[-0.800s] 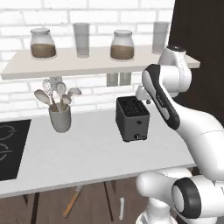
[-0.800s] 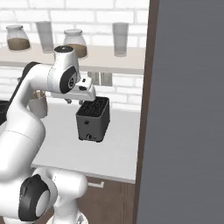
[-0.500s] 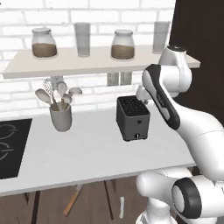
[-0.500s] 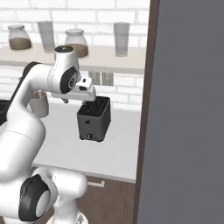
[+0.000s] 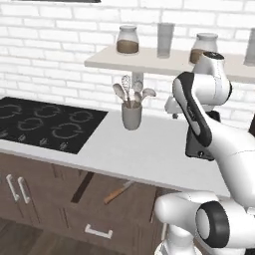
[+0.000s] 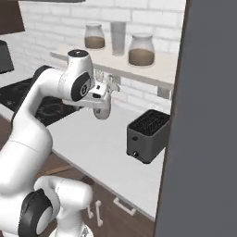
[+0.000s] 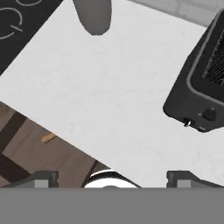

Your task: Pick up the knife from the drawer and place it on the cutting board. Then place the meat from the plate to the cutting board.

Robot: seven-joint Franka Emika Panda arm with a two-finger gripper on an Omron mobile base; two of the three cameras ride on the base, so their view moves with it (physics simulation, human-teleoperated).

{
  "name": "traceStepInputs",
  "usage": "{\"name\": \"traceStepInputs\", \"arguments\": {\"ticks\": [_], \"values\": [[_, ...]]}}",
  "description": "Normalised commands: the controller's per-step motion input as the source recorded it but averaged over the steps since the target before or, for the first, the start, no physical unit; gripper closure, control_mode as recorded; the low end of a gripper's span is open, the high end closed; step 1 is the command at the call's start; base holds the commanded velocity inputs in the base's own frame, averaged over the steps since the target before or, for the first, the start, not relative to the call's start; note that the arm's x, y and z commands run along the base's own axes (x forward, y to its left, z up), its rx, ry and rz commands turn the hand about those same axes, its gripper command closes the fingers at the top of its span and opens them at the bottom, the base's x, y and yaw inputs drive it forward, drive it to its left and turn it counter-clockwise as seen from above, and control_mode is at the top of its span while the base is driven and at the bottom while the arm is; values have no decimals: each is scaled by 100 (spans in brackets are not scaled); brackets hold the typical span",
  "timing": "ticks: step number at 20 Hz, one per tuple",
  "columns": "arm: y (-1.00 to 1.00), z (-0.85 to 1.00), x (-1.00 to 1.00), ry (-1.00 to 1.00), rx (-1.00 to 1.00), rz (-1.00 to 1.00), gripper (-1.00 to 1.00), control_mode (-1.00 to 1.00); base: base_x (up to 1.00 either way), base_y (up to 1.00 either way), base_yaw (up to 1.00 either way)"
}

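Below the white surface (image 5: 149,154), the drawer (image 5: 107,191) stands pulled out from the brown cabinet front, with a pale bar handle (image 5: 98,231) low on its face. Inside it lies the knife (image 5: 118,191), its light wooden handle toward the front and its grey blade running back under the edge of the surface. From the hand view the same wooden handle tip (image 7: 48,138) peeks out just past the surface's edge, over the dark brown drawer interior.

On the surface, a grey cup (image 5: 131,115) holding several kitchen utensils stands near the brick wall, just beside the black cooktop (image 5: 47,123) at the left end. A dark toaster (image 6: 148,135) sits farther to the right on the surface, well apart from the cup; in the left base view the arm covers most of it. Above, a pale wall shelf (image 5: 164,62) carries glass jars and a tall grey tumbler (image 5: 166,40).

The white arm is raised above the surface, with the gripper (image 6: 102,111) hanging in the air between the cup and the toaster, touching neither. Its jaws stand wide apart and hold nothing; the two dark fingertips (image 7: 41,178) appear far from each other at the bottom of the hand view, looking down on bare surface near the toaster's corner.
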Motion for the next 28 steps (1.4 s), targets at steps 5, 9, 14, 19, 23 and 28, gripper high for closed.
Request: {"name": "traceStepInputs", "arguments": {"ticks": [5, 9, 14, 19, 23, 28], "values": [[0, 0, 0, 0, 0, 0, -100, 100, -44, -40, 76], [0, 0, 0, 0, 0, 0, -100, 100, -10, -18, 47], [1, -18, 17, 7, 0, 16, -100, -100, 2, 0, 14], [58, -87, 86, 28, 0, 28, -100, -100, 0, 0, 0], [62, -100, 100, 15, 0, 29, -100, -100, 0, 0, 0], [47, -100, 57, 0, -3, 24, -100, -100, 0, 0, 0]]}}
